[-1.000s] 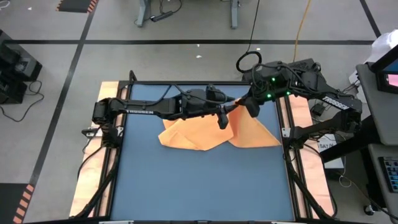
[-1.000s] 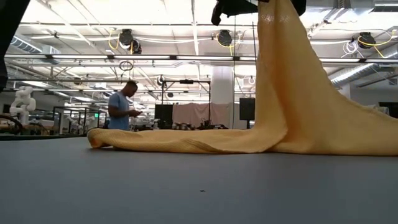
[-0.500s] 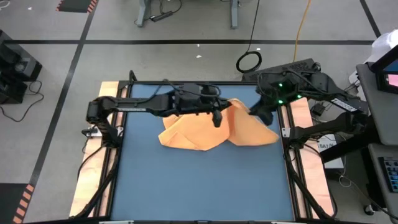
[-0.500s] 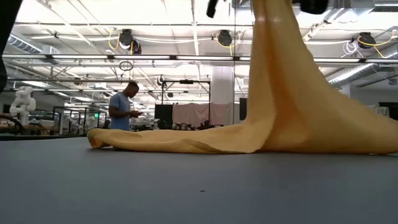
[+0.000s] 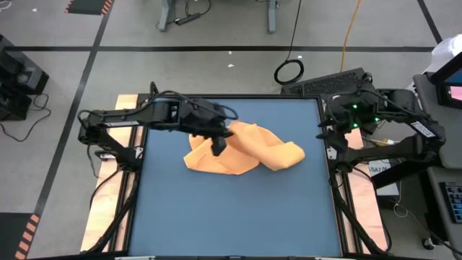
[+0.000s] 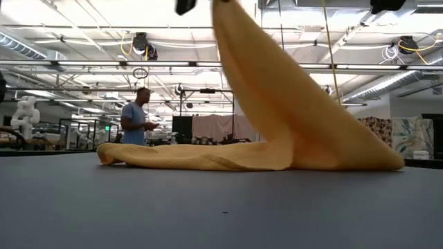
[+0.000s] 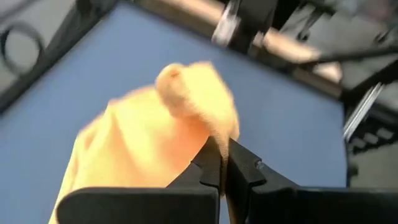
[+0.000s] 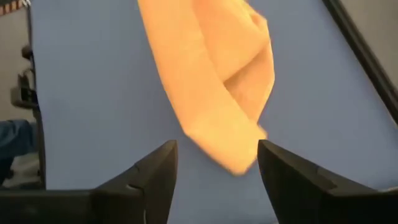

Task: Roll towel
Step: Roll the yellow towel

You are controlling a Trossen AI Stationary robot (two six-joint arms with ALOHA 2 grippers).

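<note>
The orange-yellow towel point(image 5: 245, 152) lies bunched on the far half of the blue table, with one part drawn up into a peak point(image 6: 228, 21). My left gripper point(image 5: 219, 146) hangs over the towel's left half and is shut on that raised part point(image 7: 219, 155). My right gripper point(image 5: 326, 133) stands at the table's right edge, open and holding nothing. In its wrist view the towel's right end point(image 8: 230, 152) lies on the table beyond its spread fingers point(image 8: 214, 171). My left gripper pinches a gathered bit of the towel point(image 7: 214, 134) between its two fingers, coming at it slanting down from the table's left. One layer or several, I cannot tell. The held part is lifted; the cloth slopes from it down to the rest point(image 6: 194, 158), which lies on the table.
The blue table surface point(image 5: 238, 209) is bare toward the near edge. Wooden strips and dark rails point(image 5: 130, 188) run along both sides. A person point(image 6: 135, 121) stands far off in the room behind the table.
My right gripper has let go of the towel's raised part and drawn back to the table's right edge. My left gripper has taken hold of that part and carried it toward the left. The towel's right side has fallen into a heap, and its left end has stayed put.
</note>
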